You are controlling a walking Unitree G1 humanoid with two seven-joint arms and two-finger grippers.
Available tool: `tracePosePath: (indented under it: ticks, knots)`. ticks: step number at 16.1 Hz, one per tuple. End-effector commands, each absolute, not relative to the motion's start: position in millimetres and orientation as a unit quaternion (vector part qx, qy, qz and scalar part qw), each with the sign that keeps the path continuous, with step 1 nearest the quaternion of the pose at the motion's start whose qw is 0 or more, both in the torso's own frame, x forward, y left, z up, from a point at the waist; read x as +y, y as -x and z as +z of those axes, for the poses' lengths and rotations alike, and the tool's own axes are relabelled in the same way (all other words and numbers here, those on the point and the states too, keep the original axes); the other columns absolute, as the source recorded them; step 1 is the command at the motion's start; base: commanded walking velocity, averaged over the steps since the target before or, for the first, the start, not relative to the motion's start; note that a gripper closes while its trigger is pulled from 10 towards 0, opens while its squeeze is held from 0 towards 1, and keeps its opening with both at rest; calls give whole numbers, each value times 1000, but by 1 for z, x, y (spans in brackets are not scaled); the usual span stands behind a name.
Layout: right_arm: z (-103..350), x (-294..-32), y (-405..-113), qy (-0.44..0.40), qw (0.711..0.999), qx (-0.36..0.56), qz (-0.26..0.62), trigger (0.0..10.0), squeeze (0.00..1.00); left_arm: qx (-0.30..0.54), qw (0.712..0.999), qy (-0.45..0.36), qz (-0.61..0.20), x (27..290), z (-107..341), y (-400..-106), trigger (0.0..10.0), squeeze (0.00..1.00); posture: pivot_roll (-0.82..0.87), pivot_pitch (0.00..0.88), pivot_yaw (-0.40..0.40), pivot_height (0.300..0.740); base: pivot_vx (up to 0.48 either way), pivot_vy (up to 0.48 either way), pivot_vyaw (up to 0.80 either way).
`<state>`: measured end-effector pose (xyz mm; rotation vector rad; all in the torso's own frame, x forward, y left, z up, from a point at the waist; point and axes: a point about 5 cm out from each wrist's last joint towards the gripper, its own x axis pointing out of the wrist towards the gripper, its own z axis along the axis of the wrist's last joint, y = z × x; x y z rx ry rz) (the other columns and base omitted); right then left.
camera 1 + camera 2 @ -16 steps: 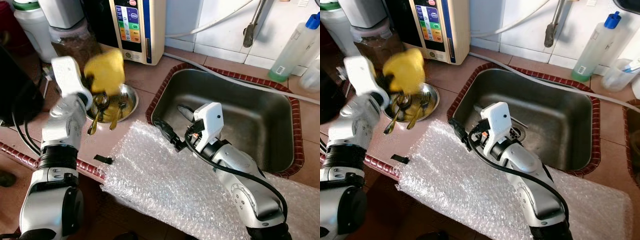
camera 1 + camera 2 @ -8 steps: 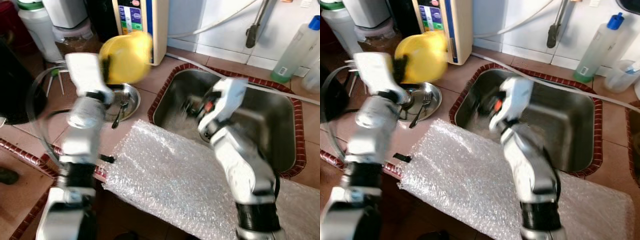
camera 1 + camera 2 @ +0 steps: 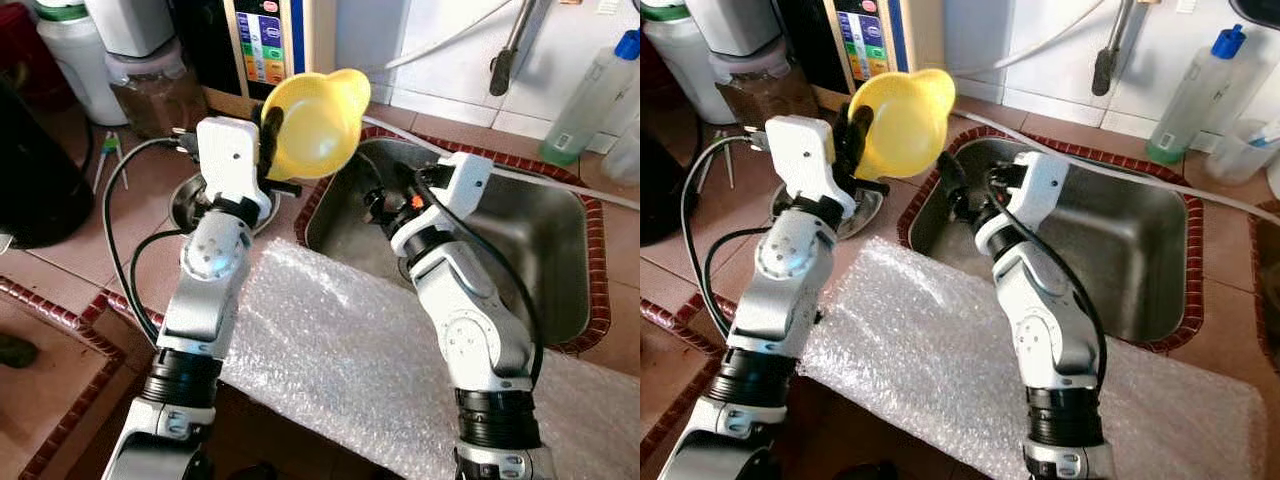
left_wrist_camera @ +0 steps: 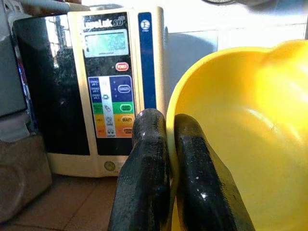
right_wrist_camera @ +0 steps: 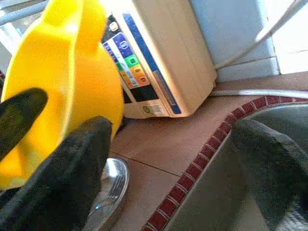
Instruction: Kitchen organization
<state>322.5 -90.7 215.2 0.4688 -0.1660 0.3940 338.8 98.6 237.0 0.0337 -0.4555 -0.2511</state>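
Left gripper (image 3: 268,140) is pinched on the rim of the yellow plastic bowl (image 3: 315,122), one finger inside, one outside; the bowl is tilted, held in the air upper centre of the head view, between the metal dish (image 3: 855,212) and the sink (image 3: 520,250). Right gripper (image 3: 952,190) sits at the sink's left rim, just beside the bowl; fingers spread wide, holding nothing.

Step, as I read it: carrying the bowl off the counter, probably toward the sink or a handover to the right gripper. The next move needs the bowl kept clear of the right arm.

Clearances: water purifier (image 4: 113,91) is close behind the bowl, tight there. Sink basin is open room, centre-right. Bubble wrap (image 3: 350,370) covers the counter's near edge, lower centre. Dish-soap bottle (image 3: 1188,95) upper right, well apart.
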Motion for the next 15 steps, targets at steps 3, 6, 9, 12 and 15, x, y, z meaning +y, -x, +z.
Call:
tracePosePath:
  ticks: [3, 6, 9, 12, 15]
  knots:
    - [222, -90, -323, -229, 947, -97, 203, 10000, 1000, -237, 963, -22, -129, 97, 240, -334, 0, 0, 10, 141, 46, 740, 0, 0, 0]
    - [219, -102, -327, -142, 973, -114, 142, 10000, 1000, -236, 968, -30, -75, 111, 241, -339, 0, 0, 11, 140, 48, 740, 0, 0, 0]
    - [228, -119, -332, -188, 966, -135, 114, 10000, 1000, -224, 972, -32, -71, 114, 237, -341, 0, 0, 12, 140, 52, 740, 0, 0, 0]
    - [233, -106, -327, -201, 952, -141, 183, 10000, 1000, -222, 971, -26, -86, 108, 236, -340, 0, 0, 10, 140, 51, 740, 0, 0, 0]
    - [231, -79, -315, -229, 926, -125, 274, 10000, 1000, -221, 968, -31, -115, 95, 234, -337, 0, 0, 12, 140, 52, 740, 0, 0, 0]
